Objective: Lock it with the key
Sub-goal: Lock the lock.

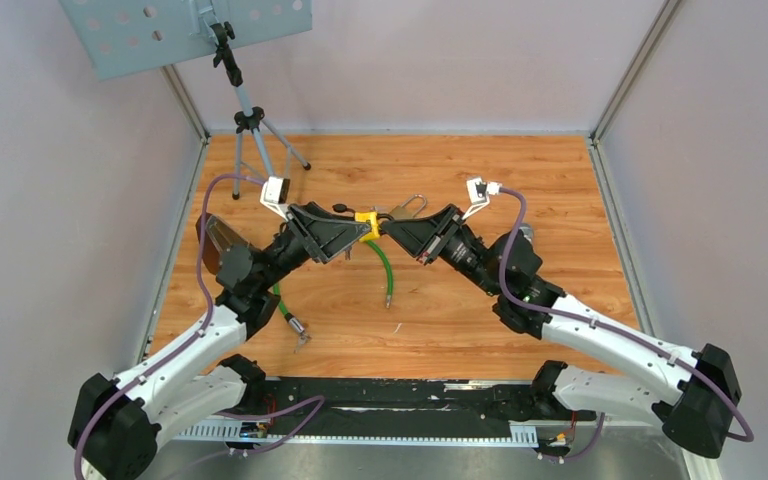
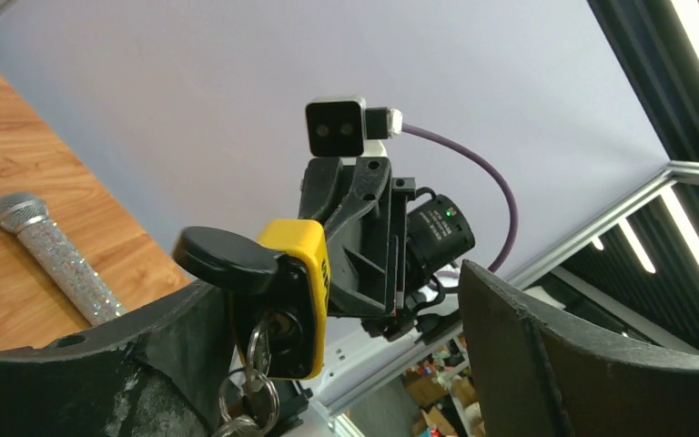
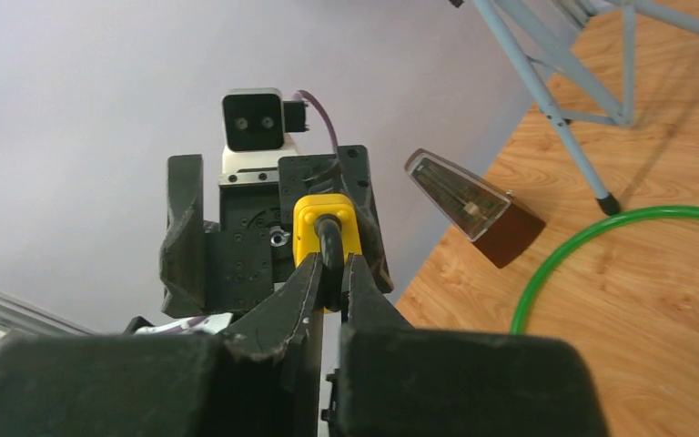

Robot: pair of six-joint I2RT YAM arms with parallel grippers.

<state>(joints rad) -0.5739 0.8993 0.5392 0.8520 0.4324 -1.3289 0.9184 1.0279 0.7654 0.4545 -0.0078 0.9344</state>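
Above the middle of the table [image 1: 460, 300] the two arms met nose to nose, with the yellow padlock [image 1: 368, 223] held up in the air between them. The right gripper [image 3: 329, 269] had its fingers pressed together on a dark part sticking out of the padlock's body. I could not tell which part it was. The left gripper [image 3: 273, 238] stood spread wide. The padlock sat close against one of its fingers [image 2: 82, 382], and the other finger was well clear. A key [image 2: 258, 350] sat in the keyhole on the side facing the left arm, with a key ring [image 2: 253, 401] dangling under it.

A green cable [image 1: 386, 265] lay curved on the boards below the padlock, towards the near edge. A metronome [image 3: 473, 208] stood by the left edge and a glittery microphone [image 2: 55, 257] lay flat on the wood. A tripod [image 1: 250, 120] rose at the far left corner.
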